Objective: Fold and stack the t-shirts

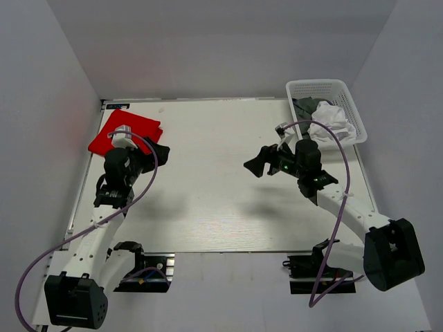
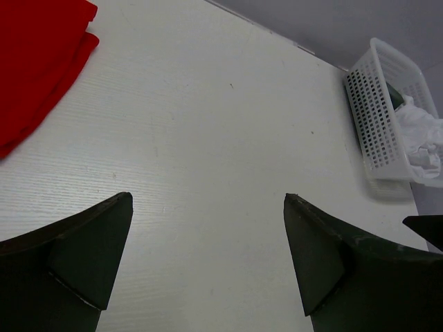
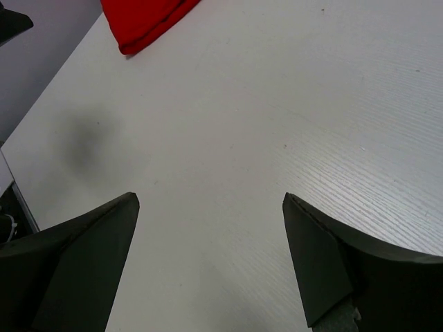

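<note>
The bright red t-shirt (image 1: 124,131) lies folded at the table's far left; it also shows in the left wrist view (image 2: 38,62) and the right wrist view (image 3: 149,21). The white t-shirt (image 1: 334,122) and the dark grey t-shirt (image 1: 308,106) lie crumpled in the white mesh basket (image 1: 345,93). My left gripper (image 1: 156,153) is open and empty, just right of the red shirt. My right gripper (image 1: 255,164) is open and empty above the bare table, left of the basket.
The basket (image 2: 377,117) stands at the table's far right corner. The table (image 1: 214,180) is white, with walls close on both sides and at the back. Cables loop over both arms.
</note>
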`<state>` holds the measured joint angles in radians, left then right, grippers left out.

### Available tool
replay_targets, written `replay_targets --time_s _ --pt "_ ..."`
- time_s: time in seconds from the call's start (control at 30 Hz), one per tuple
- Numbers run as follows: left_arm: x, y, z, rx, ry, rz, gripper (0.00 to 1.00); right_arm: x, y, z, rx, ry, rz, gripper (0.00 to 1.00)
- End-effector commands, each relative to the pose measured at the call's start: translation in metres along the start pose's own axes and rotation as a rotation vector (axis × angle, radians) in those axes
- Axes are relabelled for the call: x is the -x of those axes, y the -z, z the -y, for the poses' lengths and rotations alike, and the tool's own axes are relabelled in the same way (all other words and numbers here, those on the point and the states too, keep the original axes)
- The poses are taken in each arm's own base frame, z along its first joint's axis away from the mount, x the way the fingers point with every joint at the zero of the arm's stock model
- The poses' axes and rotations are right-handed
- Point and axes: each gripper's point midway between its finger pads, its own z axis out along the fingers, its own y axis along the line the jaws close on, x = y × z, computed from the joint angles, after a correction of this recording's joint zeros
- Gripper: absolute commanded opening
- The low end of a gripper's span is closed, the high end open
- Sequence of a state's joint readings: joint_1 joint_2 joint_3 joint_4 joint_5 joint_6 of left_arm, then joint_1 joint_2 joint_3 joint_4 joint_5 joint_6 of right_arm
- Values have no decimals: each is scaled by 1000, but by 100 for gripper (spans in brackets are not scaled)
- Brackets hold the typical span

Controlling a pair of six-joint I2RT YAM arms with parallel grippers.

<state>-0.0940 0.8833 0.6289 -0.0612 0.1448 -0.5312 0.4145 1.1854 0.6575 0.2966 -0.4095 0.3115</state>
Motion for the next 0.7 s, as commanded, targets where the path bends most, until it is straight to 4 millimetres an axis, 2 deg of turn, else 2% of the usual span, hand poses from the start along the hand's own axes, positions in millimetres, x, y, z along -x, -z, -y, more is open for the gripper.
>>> replay_targets --time_s 0.0,0.1,0.13,0.17,0.2,0.23,0.27,0.33,0.37,0.4,0.43,0.47,0.5,0.53,0.57,0.6,0.63,0.67 --pt "3 6 0 7 -15 14 100 34 4 -9 20 87 103 90" --pt "2 4 -3 10 -25 28 100 64 7 -1 -77 93 138 90" --pt "-1 2 -5 15 -24 19 100 73 9 13 -162 84 165 90" --pt "3 3 -3 11 -25 27 100 81 11 18 -197 83 184 90" --pt "-1 1 -6 21 -22 8 100 85 11 24 -233 71 196 90" --pt "2 1 -3 17 -23 16 100 88 17 54 -402 38 224 90" --pt "1 2 -4 21 -22 8 100 104 20 59 -442 6 270 90" --pt "4 2 -3 17 -34 16 100 102 25 101 -639 3 252 90" --pt "6 2 -5 24 -41 21 100 135 28 101 -659 18 298 90" --pt "6 2 -5 25 -41 21 100 143 31 110 -710 6 295 90" --pt "4 1 -7 25 -50 20 100 102 18 148 -812 -47 126 90" --pt "4 1 -7 25 -50 20 100 143 28 152 -874 -52 171 90" --pt "4 1 -7 25 -50 20 100 127 25 177 -939 -77 94 90" --pt "1 -1 -9 30 -48 10 100 134 20 193 -982 -98 91 90" --pt "1 -1 -10 31 -58 10 100 118 28 220 -1074 -127 31 90" --pt "3 -3 -10 31 -76 8 100 156 33 226 -1085 -163 122 90" --pt "-3 -5 -13 43 -72 -14 100 147 28 243 -1104 -190 89 90" --pt "0 -7 -12 42 -73 -12 100 131 29 262 -1132 -222 23 90"
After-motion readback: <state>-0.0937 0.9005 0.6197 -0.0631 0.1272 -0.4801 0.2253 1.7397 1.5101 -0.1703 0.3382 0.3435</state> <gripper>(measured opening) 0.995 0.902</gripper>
